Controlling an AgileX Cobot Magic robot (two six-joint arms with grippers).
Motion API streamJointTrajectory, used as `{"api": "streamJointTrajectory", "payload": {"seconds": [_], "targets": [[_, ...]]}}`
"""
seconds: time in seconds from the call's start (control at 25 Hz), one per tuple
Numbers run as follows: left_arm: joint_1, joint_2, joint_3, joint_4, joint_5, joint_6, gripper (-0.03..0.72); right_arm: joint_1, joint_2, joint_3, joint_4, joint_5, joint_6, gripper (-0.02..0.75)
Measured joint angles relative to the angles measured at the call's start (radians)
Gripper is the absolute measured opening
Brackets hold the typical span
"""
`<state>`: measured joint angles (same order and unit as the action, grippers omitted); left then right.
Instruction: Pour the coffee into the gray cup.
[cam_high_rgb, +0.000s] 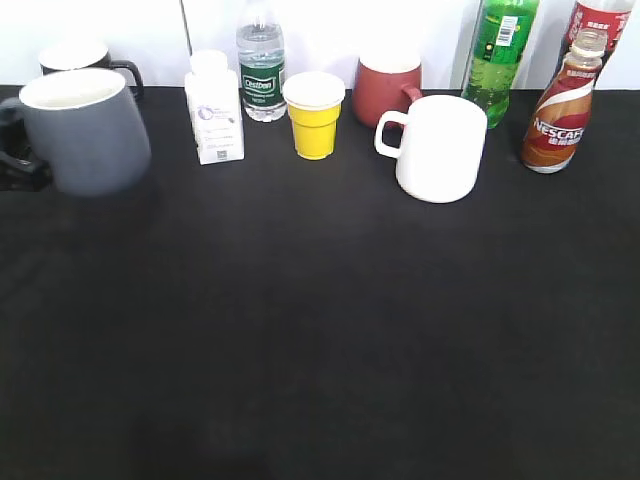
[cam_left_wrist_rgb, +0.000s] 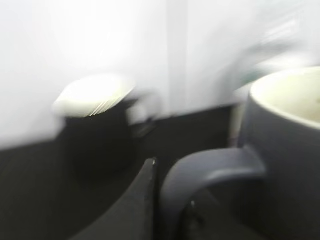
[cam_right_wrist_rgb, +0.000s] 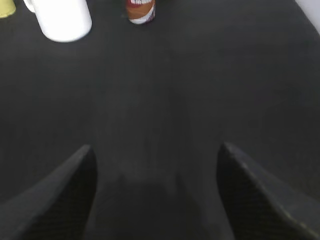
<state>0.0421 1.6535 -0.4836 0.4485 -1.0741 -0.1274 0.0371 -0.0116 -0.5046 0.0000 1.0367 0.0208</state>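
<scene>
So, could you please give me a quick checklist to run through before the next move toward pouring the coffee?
1. Gray cup upright, mouth open: ok.
2. Left gripper at the cup's handle: ok; it grips.
3. Coffee bottle standing upright at the back right: ok.
4. Bottle cap off: cannot tell.
5. Right gripper open, nothing held: ok; the bottle is far ahead of it, so not yet in place.
6. White mug stands close beside the bottle: ok, open from the front and right.

Mugs: four — gray cup (cam_high_rgb: 85, 130), black (cam_high_rgb: 85, 58), white (cam_high_rgb: 440, 147), red (cam_high_rgb: 388, 90). Bottles: four. Yellow cup: one. Carton: one.
</scene>
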Motion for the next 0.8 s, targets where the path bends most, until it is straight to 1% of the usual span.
{"api": "streamJointTrajectory", "payload": {"seconds": [0.04, 0.08, 0.12, 0.2, 0.28, 0.32, 0.36, 0.44, 0.52, 0.6, 0.64, 0.72, 0.8], "targets": [[0.000, -0.039, 0.015, 0.039, -0.003, -0.030, 0.052, 0.000, 0.013, -0.012, 0.000, -0.047, 0.000, 0.580], [0.000, -0.056, 0.019, 0.068, -0.006, -0.054, 0.051, 0.000, 0.039, -0.018, 0.000, -0.159, 0.000, 0.580], [-0.005, -0.058, 0.020, 0.101, -0.004, -0.075, 0.051, 0.000, 0.082, -0.017, 0.000, -0.307, 0.000, 0.580], [-0.065, -0.058, 0.024, 0.124, -0.001, -0.082, 0.051, 0.000, 0.206, 0.032, 0.000, -0.554, 0.000, 0.580], [-0.152, -0.046, 0.025, 0.128, -0.004, -0.083, 0.050, 0.000, 0.396, 0.083, 0.000, -0.835, 0.000, 0.580], [-0.184, -0.038, 0.025, 0.129, -0.002, -0.083, 0.051, 0.000, 0.513, 0.099, 0.000, -0.995, 0.000, 0.580], [-0.210, -0.036, 0.025, 0.129, -0.001, -0.083, 0.051, 0.000, 0.629, 0.105, 0.000, -1.120, 0.000, 0.580], [-0.228, -0.036, 0.025, 0.128, -0.002, -0.083, 0.051, 0.000, 0.901, 0.107, 0.000, -1.386, 0.000, 0.580], [-0.228, -0.036, 0.025, 0.122, -0.001, -0.083, 0.051, 0.000, 1.140, 0.109, 0.000, -1.664, 0.000, 0.580], [-0.228, -0.036, 0.025, 0.122, -0.001, -0.083, 0.051, 0.000, 1.383, 0.110, 0.000, -1.910, 0.000, 0.583], [-0.228, -0.036, 0.025, 0.122, -0.001, -0.083, 0.051, 0.000, 1.488, 0.105, 0.000, -1.985, 0.000, 0.600], [-0.228, -0.036, 0.025, 0.122, -0.001, -0.083, 0.051, 0.000, 1.677, 0.065, -0.020, -2.086, 0.000, 0.636], [-0.228, -0.036, 0.025, 0.122, -0.001, -0.083, 0.051, 0.000, 1.817, -0.010, -0.028, -2.126, 0.002, 0.643]]}}
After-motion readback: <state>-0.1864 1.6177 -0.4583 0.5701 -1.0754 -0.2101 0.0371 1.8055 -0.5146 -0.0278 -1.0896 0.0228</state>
